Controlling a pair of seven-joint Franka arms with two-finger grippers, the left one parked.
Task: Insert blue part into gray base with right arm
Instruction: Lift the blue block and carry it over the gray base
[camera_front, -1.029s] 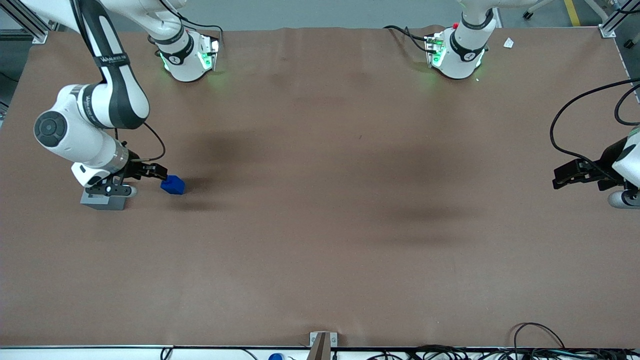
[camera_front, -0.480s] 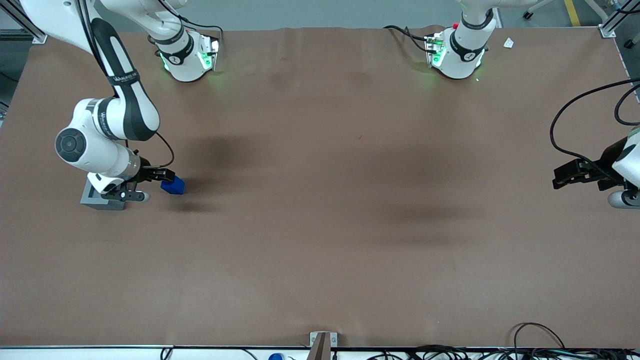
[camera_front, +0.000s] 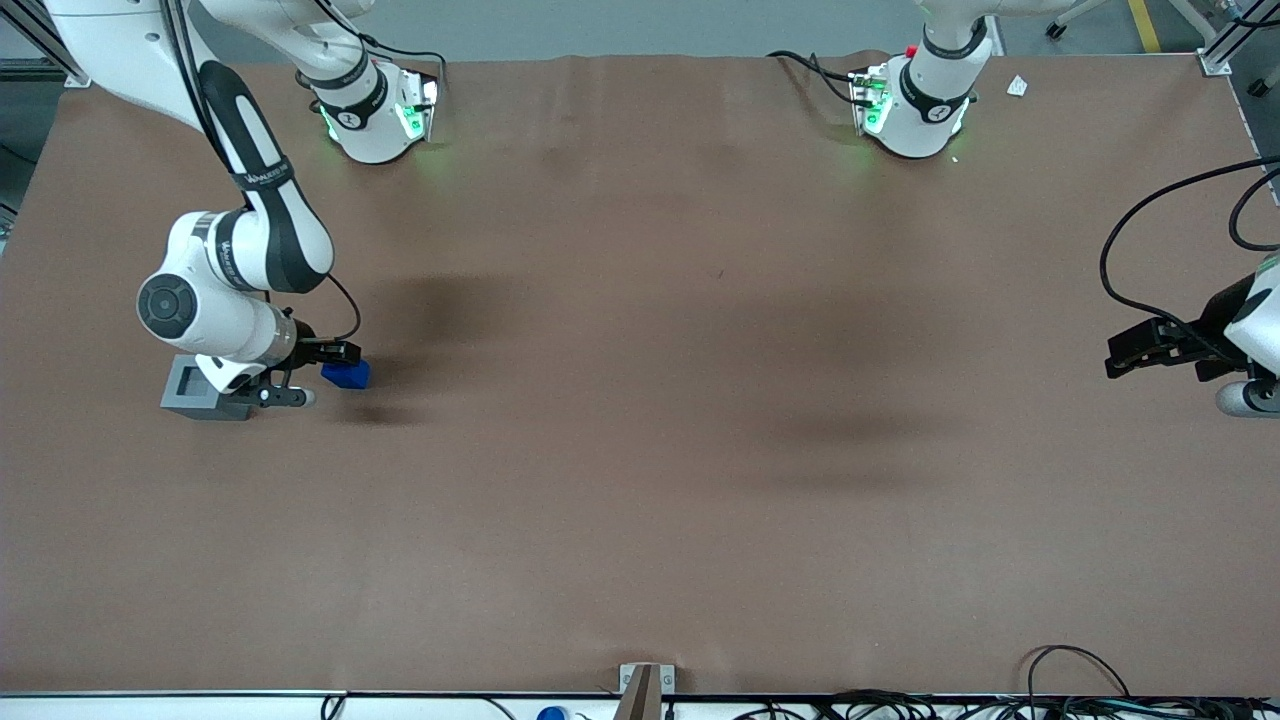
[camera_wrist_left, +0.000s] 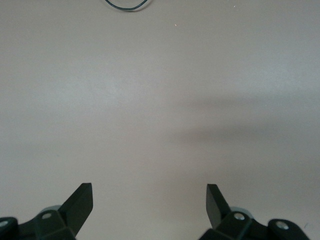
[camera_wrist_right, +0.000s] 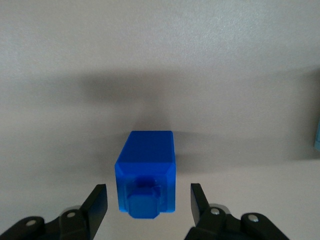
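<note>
Tool (camera_wrist_right: 149, 200) open around nubbed bright-blue part (camera_wrist_right: 145, 175).

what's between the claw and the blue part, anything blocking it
Nothing visible. The open claw sits right at the blue part, fingers either side, only bare table there. The gray base stands beside it.

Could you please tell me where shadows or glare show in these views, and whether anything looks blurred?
Front view: soft dark shadows lie on the brown table, green glow at both arm bases. Right wrist view: sharp blue part between the gripper's open jaws, a broad shadow above it. Left wrist view: faint shadow bands, soft pale glare.
</note>
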